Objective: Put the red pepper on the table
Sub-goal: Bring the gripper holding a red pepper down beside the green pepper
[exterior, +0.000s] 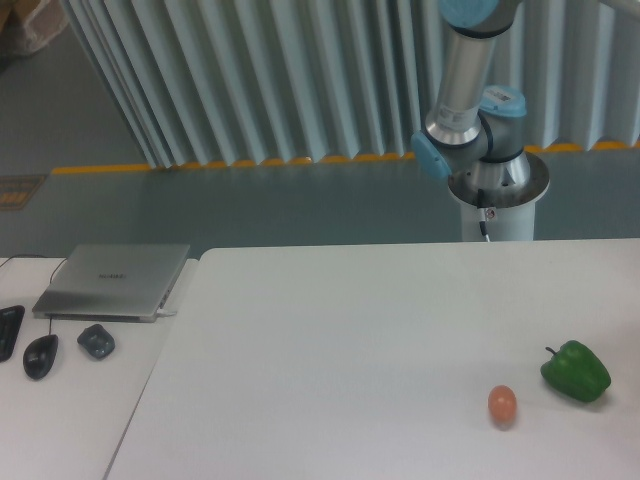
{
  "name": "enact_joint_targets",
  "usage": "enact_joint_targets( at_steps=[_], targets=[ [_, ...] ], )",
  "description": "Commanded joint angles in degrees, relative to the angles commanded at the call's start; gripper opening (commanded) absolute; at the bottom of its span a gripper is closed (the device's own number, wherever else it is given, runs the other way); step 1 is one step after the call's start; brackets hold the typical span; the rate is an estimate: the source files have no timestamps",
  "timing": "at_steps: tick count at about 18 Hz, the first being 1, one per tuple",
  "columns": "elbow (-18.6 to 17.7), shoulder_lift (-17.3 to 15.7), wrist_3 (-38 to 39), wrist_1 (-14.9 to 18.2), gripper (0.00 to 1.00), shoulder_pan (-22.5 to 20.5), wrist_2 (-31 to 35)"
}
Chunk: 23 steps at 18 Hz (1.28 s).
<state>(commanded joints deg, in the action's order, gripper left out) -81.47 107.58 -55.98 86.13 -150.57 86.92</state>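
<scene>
Fixed camera, looking across a large white table toward a wall of pale vertical slats. Rising behind the far right edge of the table, on a round white pedestal: the lower part of the UR5e arm, silver tubes with light blue joint caps, climbing out of the top of the frame. Gripper out of view, cut off past the right edge of the picture, so cannot tell whether wide, narrow or holding anything. Red pepper nowhere in this view either; cannot tell where.

On the table near the right edge: a green bell pepper, lying on its side with the dark stem pointing up and left. Just left of it and slightly nearer the camera, apart and not touching: a small orange egg-shaped object, upright.

Adjoining on the left: a second white desk, its edge butting the table. On it, a closed silver laptop toward the back, a small grey mouse in front of the laptop, a black mouse just left of the grey one with a thin cable running back, and a dark object cut by the left frame edge.
</scene>
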Motion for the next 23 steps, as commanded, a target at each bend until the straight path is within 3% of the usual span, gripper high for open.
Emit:
enact_joint_targets(
  at_steps=[6, 14, 18, 23],
  targets=[
    [-0.8, -0.09, -0.09, 1.58, 0.34, 8.88, -2.54],
    [-3.61, 2.1, 2.2, 0.53, 0.34, 16.01, -4.13],
    [-3.96, 3.25, 2.19, 0.09, 0.34, 17.42, -4.04],
    [-6.15, 4.57, 2.28, -5.35, 0.36, 18.21, -3.96]
  ],
)
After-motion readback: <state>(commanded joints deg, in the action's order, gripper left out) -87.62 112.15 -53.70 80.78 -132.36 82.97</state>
